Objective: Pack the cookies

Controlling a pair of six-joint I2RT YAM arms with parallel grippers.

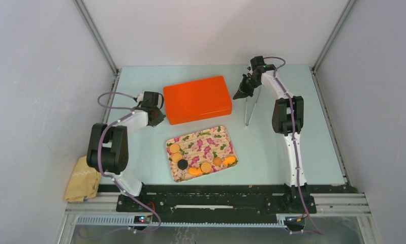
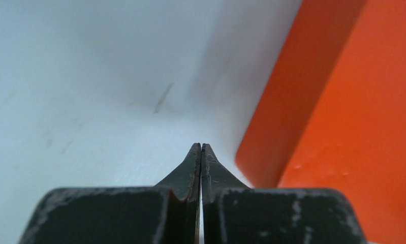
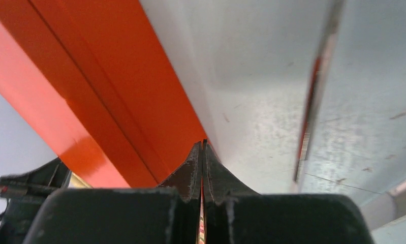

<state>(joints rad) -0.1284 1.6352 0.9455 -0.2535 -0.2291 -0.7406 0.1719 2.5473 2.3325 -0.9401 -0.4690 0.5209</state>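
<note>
Several cookies (image 1: 206,166), most golden-orange and one black (image 1: 182,164), lie on the floral tray (image 1: 211,141) at the table's middle front. A closed orange box (image 1: 197,99) lies behind the tray. My left gripper (image 1: 159,118) is shut and empty at the box's left end; the left wrist view shows its tips (image 2: 200,147) over the table beside the box (image 2: 343,112). My right gripper (image 1: 240,93) is shut and empty at the box's right end; the right wrist view shows its tips (image 3: 203,145) next to the box (image 3: 104,86).
Metal tongs (image 1: 250,109) stand on the table to the right of the box, also seen in the right wrist view (image 3: 315,96). A tan cloth (image 1: 83,180) lies off the table's left front corner. White walls close in the back and sides.
</note>
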